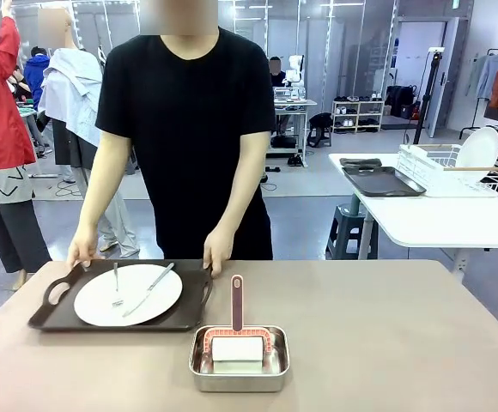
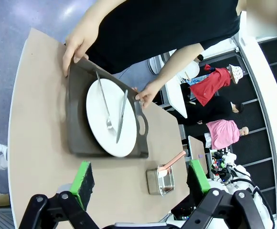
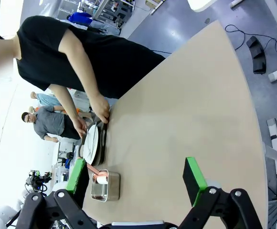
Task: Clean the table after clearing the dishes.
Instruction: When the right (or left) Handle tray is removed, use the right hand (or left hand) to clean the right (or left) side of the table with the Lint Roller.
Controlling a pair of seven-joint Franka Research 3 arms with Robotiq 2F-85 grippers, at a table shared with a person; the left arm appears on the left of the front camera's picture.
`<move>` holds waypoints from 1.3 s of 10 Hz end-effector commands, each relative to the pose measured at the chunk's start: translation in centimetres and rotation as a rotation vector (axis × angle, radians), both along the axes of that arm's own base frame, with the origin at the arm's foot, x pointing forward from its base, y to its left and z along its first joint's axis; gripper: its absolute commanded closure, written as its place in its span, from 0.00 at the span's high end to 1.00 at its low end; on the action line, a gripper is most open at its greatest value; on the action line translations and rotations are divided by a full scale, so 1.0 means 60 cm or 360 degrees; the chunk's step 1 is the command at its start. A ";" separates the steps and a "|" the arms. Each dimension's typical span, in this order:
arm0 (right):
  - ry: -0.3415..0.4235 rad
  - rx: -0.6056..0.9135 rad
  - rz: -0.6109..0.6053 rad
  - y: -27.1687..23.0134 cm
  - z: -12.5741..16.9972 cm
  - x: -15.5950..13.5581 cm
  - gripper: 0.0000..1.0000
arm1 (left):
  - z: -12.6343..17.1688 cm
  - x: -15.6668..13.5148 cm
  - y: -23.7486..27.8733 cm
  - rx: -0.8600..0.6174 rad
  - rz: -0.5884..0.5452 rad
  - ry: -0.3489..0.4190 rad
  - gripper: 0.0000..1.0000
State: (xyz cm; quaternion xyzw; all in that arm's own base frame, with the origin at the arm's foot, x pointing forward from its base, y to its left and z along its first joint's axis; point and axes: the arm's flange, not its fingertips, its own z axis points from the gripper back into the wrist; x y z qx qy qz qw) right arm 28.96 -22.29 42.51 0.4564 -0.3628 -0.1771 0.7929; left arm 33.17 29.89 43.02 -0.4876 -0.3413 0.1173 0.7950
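Front view: looking across wide tan table [image 1: 386, 343] at person [image 1: 189, 129] in black T-shirt standing at far edge. On far-left part of tabletop, dark brown tray [image 1: 189, 300], long axis running left-right along that edge, handle cut-out at picture-left end. Gripped at far rim by person's right hand [image 1: 83, 251] at picture left and left hand [image 1: 217, 255] at picture right. On tray, round white plate [image 1: 94, 302] w/ fork [image 1: 117, 287] lying near-to-far, tines toward robot side, and knife [image 1: 150, 289] slanting beside it, far end leaning to picture right. Just beside tray's near-right corner, small steel pan [image 1: 199, 365] holding white block [image 1: 236, 350] and pink-handled tool [image 1: 237, 300], handle pointing away toward person. Tabletop matte, w/ rounded far-right corner. Behind at right, white side table [image 1: 438, 223] w/ wire rack [image 1: 442, 163] and second dark tray [image 1: 382, 182]; grey floor, clothes rails, shelving beyond. Left wrist view: left gripper [image 2: 141, 177] spread wide above tabletop, green pads well apart, nothing between them; beyond it pan, then tray and plate, hands at tray's far edge. Right wrist view: right gripper [image 3: 134, 175] also wide open & empty over tabletop; tray and plate seen nearly edge-on, well apart from gripper, pan nearer.
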 end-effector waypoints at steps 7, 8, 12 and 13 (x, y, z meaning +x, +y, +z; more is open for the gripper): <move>-0.0017 0.0006 -0.0001 0.000 0.002 0.000 1.00 | 0.219 0.075 -0.111 0.0433 -0.0400 -0.0454 1.00; -0.0017 0.0006 -0.0001 0.000 0.002 0.000 1.00 | 0.272 0.103 -0.175 0.0528 -0.0561 -0.0545 1.00; -0.0017 0.0006 -0.0001 0.000 0.002 0.000 1.00 | 0.363 0.166 -0.485 0.0938 -0.1375 -0.0734 1.00; -0.0017 0.0006 -0.0001 0.000 0.002 0.000 1.00 | 0.353 0.171 -0.556 0.1030 -0.1573 -0.0742 1.00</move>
